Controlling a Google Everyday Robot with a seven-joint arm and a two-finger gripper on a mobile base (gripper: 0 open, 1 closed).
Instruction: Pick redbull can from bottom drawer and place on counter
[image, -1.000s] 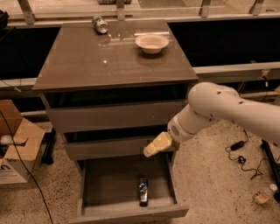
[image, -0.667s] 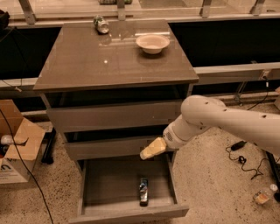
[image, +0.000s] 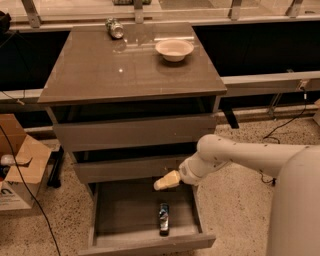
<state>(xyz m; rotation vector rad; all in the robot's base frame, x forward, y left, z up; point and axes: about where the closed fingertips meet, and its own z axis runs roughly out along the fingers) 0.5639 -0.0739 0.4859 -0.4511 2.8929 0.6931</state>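
Honestly, the gripper (image: 167, 181) is hovering over the open bottom drawer (image: 150, 245), above and apart from the redbull can (image: 164, 218) sitting near the drawer's front. Can't tell how its grip is set. Coming down off-centre is risking knocking the can away.

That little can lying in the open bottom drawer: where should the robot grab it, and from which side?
The can seems to lie on its side in the drawer, long axis front to back. Probably best: grip its middle, across the narrow width, coming straight down from above, since the drawer walls block a sideways approach. The gripper hangs over the drawer, just behind the can.
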